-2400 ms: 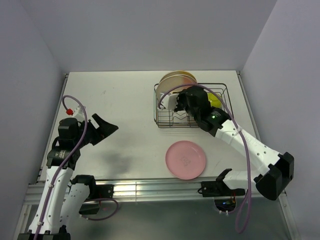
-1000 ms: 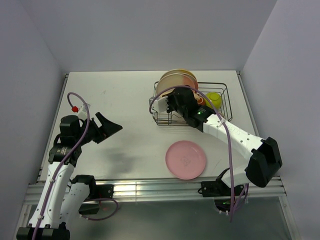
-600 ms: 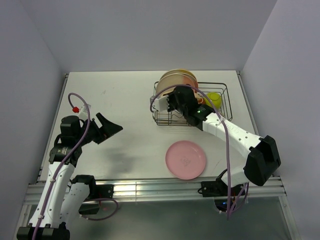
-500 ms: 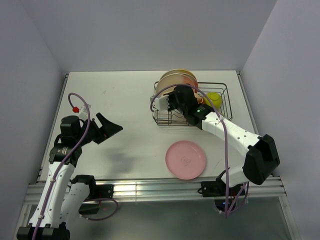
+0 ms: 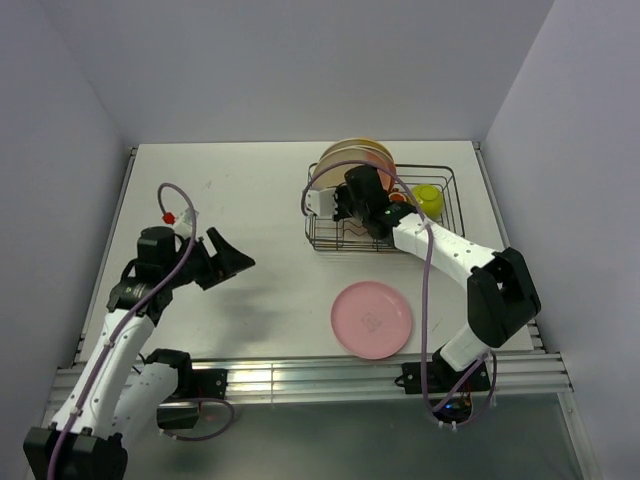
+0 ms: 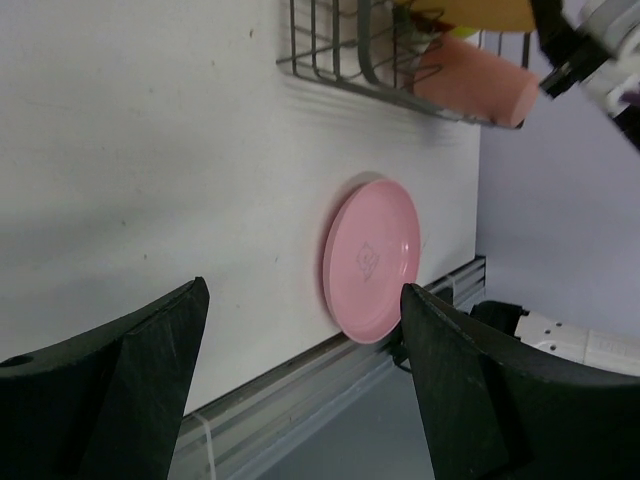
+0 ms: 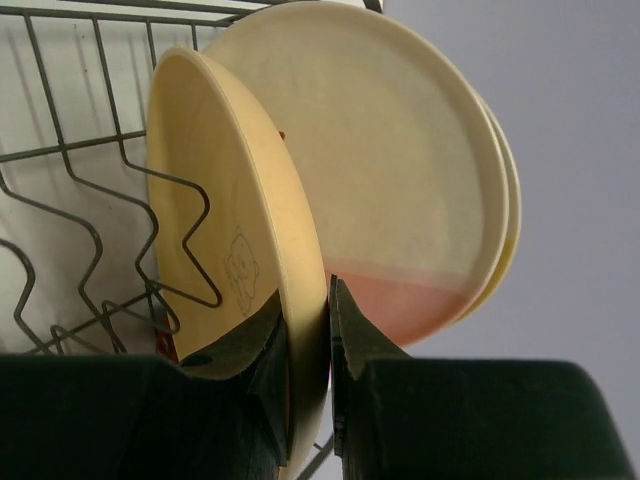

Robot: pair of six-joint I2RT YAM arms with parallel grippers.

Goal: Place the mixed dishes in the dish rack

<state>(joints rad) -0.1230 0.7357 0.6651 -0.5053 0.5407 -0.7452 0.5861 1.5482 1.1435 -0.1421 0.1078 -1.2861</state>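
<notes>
The dish rack (image 5: 332,245) stands at the back right. In it lean upright plates (image 5: 356,156), with a lime-yellow bowl (image 5: 427,198) on the right. My right gripper (image 7: 328,322) is shut on the rim of a cream-yellow plate (image 7: 225,235), which stands among the rack prongs (image 7: 92,232). A cream-and-pink plate (image 7: 405,180) stands right behind it. A pink plate (image 5: 371,319) lies flat on the table near the front edge. My left gripper (image 5: 236,262) hovers open and empty over the left of the table, pointing toward the pink plate (image 6: 370,258).
A salmon-pink tumbler (image 6: 472,86) lies in the rack (image 6: 345,60). Grey walls close in the table at the back and sides. A metal rail (image 5: 300,375) runs along the front edge just beyond the pink plate.
The right arm has pushed its wrist deeper over the rack's left end, still holding the plate. The left gripper has shifted a little right toward the table's middle.
</notes>
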